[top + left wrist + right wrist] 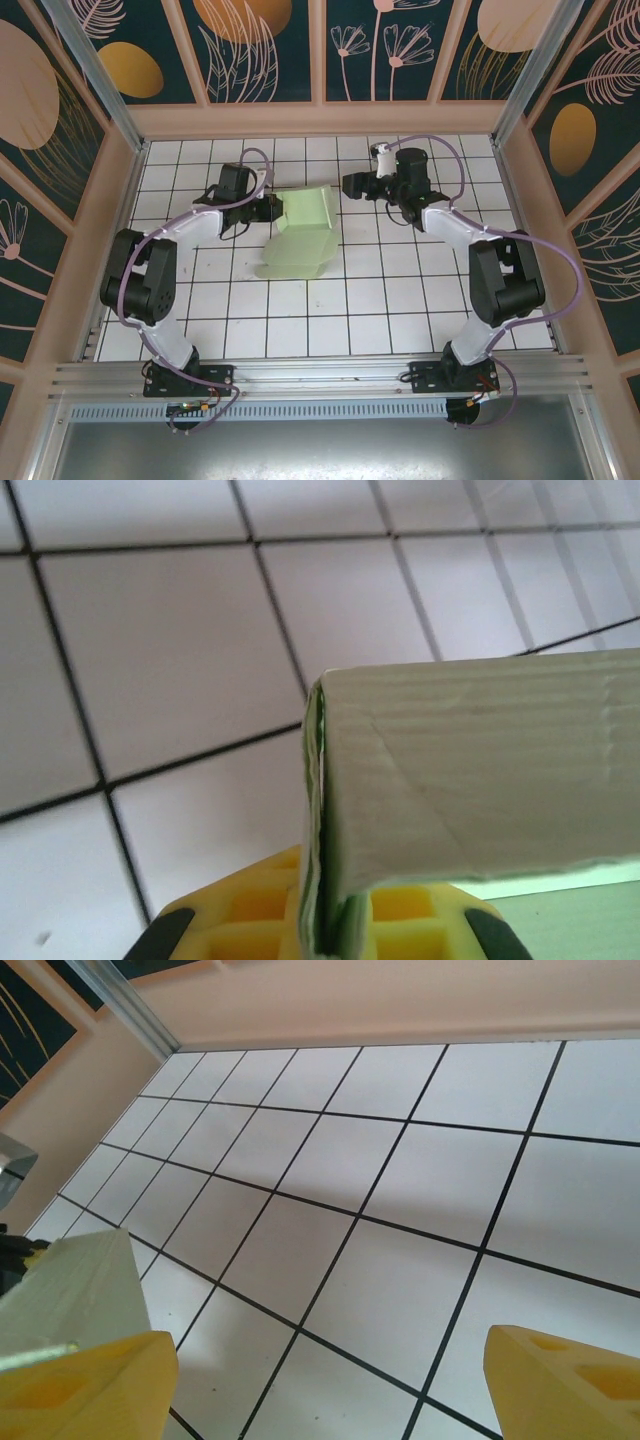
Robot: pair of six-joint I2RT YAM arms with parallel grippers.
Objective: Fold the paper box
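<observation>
Card of the paper box (300,232) looks light, thin and easily creased; it rests partly folded on the worktop (380,300), left gripper (268,208) clamped on its left edge, right gripper (352,186) spread apart just beside its right edge; flap edges seem the safest hold.

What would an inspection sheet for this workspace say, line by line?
Surface: white tiled table, black grid lines.
Job's things: paper box, pale green, partly folded.
Clutter: nothing seen.
Tools: left tool shut on the paper box's edge; right tool open, beside the box, not gripping it.
Cables: purple cables, hanging in loose loops.
Surroundings: peach-framed walls with dark floral panels.
</observation>
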